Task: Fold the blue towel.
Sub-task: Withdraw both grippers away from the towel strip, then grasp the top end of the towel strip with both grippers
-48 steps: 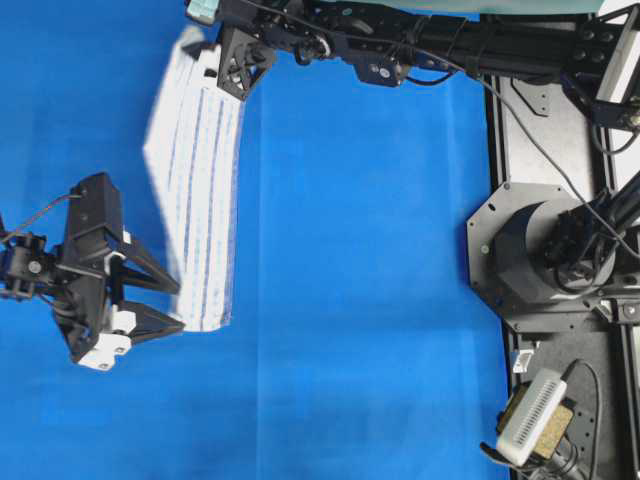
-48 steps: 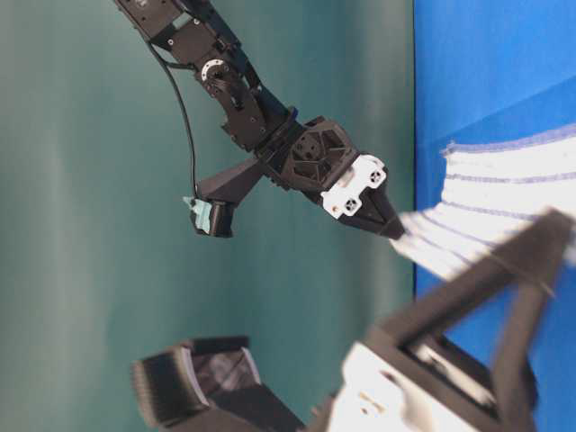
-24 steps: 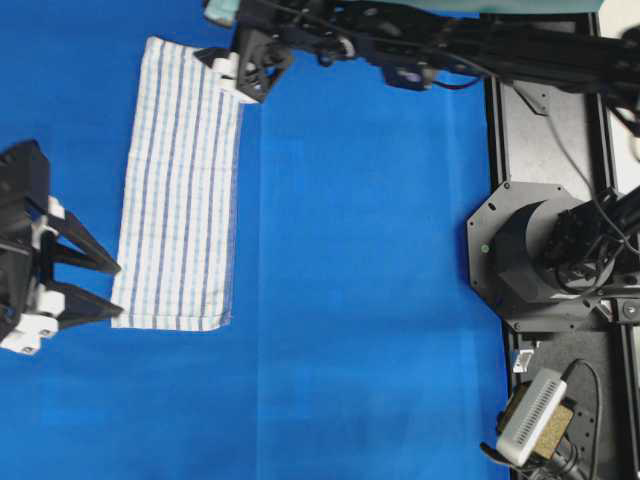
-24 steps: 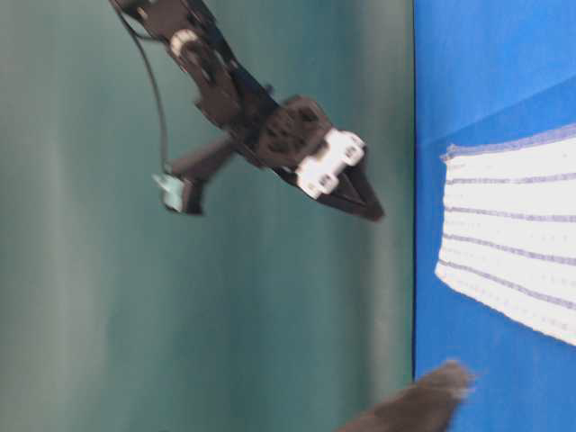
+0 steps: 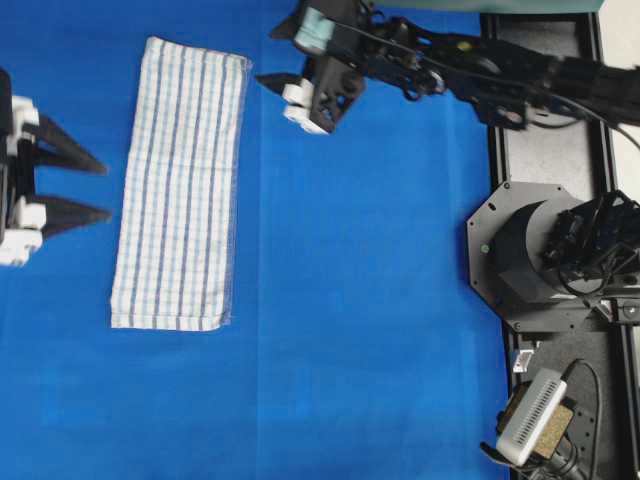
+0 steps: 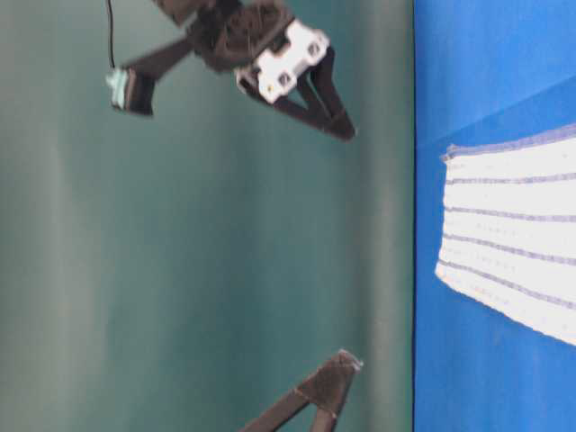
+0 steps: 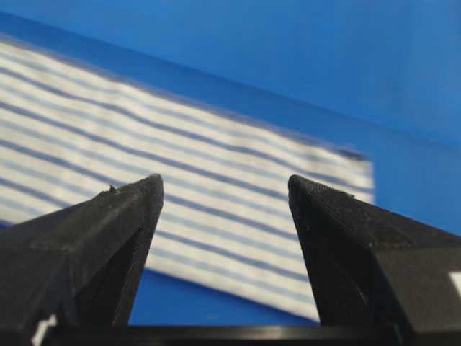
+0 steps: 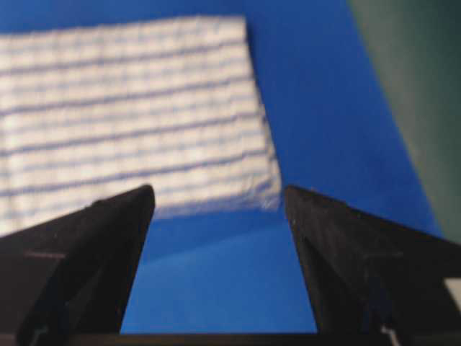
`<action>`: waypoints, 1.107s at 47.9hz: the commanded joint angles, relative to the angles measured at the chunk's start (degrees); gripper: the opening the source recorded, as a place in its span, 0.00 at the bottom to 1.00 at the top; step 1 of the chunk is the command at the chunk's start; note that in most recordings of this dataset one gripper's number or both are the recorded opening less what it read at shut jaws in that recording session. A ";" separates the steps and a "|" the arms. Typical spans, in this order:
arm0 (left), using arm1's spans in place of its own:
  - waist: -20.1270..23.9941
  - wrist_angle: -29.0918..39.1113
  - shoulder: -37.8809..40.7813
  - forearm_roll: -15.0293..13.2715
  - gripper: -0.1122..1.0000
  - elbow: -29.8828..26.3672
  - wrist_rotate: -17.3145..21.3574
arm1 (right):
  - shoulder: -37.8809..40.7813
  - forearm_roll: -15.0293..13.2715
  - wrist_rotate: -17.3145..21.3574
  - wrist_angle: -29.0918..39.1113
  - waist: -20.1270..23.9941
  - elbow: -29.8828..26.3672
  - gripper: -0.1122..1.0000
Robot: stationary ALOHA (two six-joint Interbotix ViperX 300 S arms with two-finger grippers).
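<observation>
The blue towel lies flat on the blue table covering as a long narrow strip, white with thin blue stripes. My left gripper hangs open just left of the towel's long edge, apart from it, with nothing between its fingers. In the left wrist view the towel lies beyond the left gripper. My right gripper is open and raised, just right of the towel's far corner. The right wrist view shows that corner ahead of the empty right gripper. At table level the right gripper floats well above the towel.
The right arm's black round base stands on a dark plate along the right edge. A white device sits at the bottom right. Beyond the table hangs a green backdrop. One left finger shows at the bottom of the table-level view.
Both grippers have let go of the towel, which has dropped flat into a strip. The left gripper drew back to the left and toward the far side; the right gripper rose and moved right.
</observation>
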 commanded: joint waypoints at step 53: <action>14.33 0.18 1.49 0.44 0.67 -1.76 7.91 | -5.71 8.88 -0.53 -8.88 3.08 7.38 0.87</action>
